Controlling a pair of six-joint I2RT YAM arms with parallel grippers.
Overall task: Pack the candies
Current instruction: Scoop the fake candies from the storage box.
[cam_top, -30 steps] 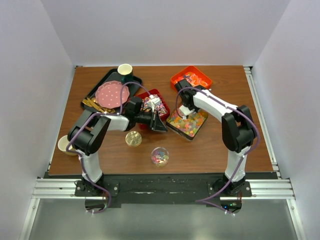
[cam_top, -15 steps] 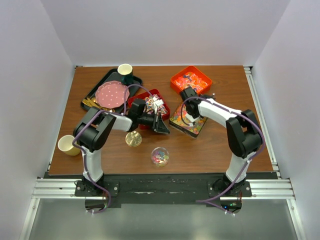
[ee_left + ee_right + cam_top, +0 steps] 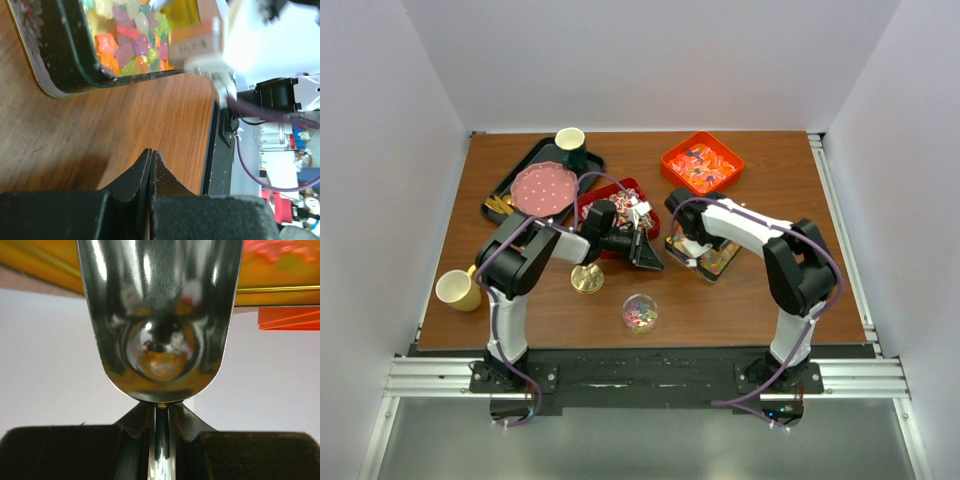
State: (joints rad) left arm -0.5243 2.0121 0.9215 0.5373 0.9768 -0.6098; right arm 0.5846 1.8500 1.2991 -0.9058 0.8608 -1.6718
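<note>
Glossy jelly candies [image 3: 716, 256] [image 3: 131, 44] fill a black tray [image 3: 57, 60] at mid table. My right gripper [image 3: 692, 246] [image 3: 162, 408] hangs over that tray's left end, shut on the handle of a silver scoop [image 3: 160, 315]; I cannot see into the bowl. Just left of the tray, low over bare wood, my left gripper [image 3: 648, 258] [image 3: 151, 153] is shut and holds nothing. Wrapped candies lie in a red tray [image 3: 616, 204] and an orange tray [image 3: 702, 163]. A clear round jar [image 3: 640, 312] near the front holds some candies.
A gold lid [image 3: 586, 278] lies left of the jar. A black tray [image 3: 525, 165] at the back left carries a pink plate [image 3: 544, 188] and a green cup [image 3: 570, 145]. A yellow cup [image 3: 457, 290] stands at the table's left edge.
My right gripper has carried the scoop toward me and a little down, still in the air above the left end of the jelly tray. The left gripper has crept a little to the right, still shut.
</note>
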